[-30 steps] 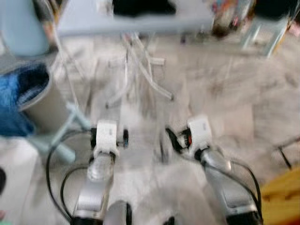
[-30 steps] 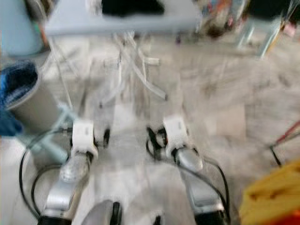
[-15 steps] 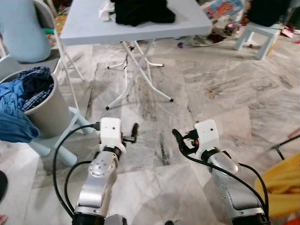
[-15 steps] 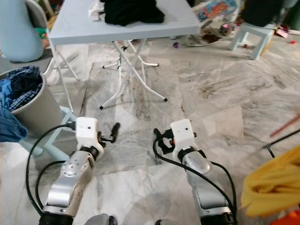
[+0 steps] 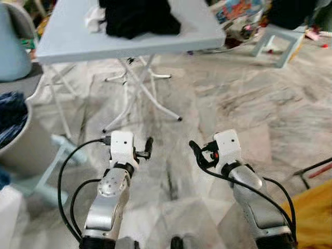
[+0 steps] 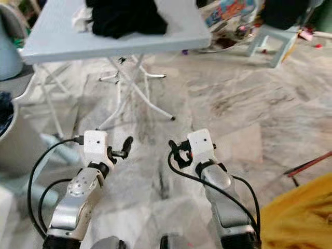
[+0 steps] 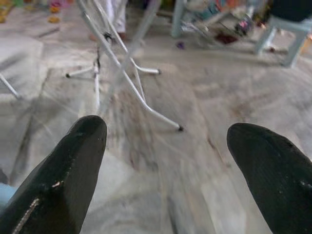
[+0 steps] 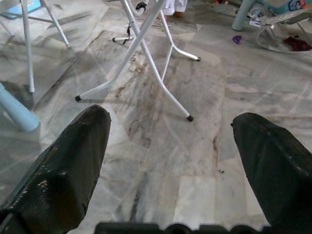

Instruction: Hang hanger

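Two empty grippers held over a marble floor, no hanger yet to be made out

Largest in the room is the marble floor, then the grey folding table ahead with dark clothes heaped on it, a laundry bin at the robot's left and a pale stool far right. Both the left gripper and the right gripper have their fingers spread wide, holding nothing. Any hanger may lie among the clothes; that cannot be told. It would likely be light, stiff and slippery, best taken by the neck under its hook.
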Controlling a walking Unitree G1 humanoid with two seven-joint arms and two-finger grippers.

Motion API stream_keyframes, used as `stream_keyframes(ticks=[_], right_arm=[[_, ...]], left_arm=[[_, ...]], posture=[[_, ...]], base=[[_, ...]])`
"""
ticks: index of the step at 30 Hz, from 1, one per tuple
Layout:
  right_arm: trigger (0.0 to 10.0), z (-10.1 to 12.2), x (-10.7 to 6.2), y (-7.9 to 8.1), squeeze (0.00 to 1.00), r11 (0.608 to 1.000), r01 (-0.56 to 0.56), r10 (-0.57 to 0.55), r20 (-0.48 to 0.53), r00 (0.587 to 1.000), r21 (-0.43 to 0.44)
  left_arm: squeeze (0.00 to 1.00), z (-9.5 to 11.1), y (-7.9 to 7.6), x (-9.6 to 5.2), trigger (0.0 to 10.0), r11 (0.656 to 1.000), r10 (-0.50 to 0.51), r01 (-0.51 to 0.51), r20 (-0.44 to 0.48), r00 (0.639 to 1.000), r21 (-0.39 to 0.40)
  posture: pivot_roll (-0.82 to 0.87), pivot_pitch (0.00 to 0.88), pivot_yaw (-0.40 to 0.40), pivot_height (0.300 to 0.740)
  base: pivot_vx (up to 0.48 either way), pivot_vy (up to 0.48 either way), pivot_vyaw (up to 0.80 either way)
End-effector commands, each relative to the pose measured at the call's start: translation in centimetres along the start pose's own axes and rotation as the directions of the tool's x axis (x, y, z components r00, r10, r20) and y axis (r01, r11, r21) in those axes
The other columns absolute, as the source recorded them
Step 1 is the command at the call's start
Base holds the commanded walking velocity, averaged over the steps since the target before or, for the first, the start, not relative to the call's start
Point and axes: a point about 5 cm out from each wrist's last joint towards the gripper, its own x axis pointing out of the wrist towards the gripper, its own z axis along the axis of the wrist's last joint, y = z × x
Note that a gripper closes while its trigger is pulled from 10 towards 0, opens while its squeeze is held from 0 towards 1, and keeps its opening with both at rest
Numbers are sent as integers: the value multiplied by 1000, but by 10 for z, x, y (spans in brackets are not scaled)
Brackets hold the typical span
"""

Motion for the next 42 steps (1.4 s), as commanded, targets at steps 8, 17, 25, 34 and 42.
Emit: stream_keyframes(ticks=[8,17,25,34,42], right_arm=[[10000,2,3,10,0,999,-37,37,9,999,12],[10000,3,4,9,0,999,-42,42,13,999,10],[10000,3,3,9,0,999,-47,46,15,999,9],[10000,6,3,11,0,998,-60,60,34,998,1],[10000,4,2,11,0,998,-57,57,25,998,10]], left_arm=[[0,-4,5,-3,10000,1000,12,-12,-13,1000,-5],[0,-5,4,-2,10000,1000,4,-4,-18,1000,-14],[0,-4,3,-1,10000,1000,3,-4,-18,1000,-12],[0,-6,2,-1,10000,1000,10,-11,-34,999,-6],[0,-8,3,-1,10000,1000,19,-19,-51,999,7]], posture=[[-14,233,-35,740],[-14,229,-39,740],[-15,225,-38,740],[-18,227,-39,740],[-18,231,-41,740]], base=[[0,151,0],[0,480,0],[0,480,0],[0,480,356],[0,480,415]])
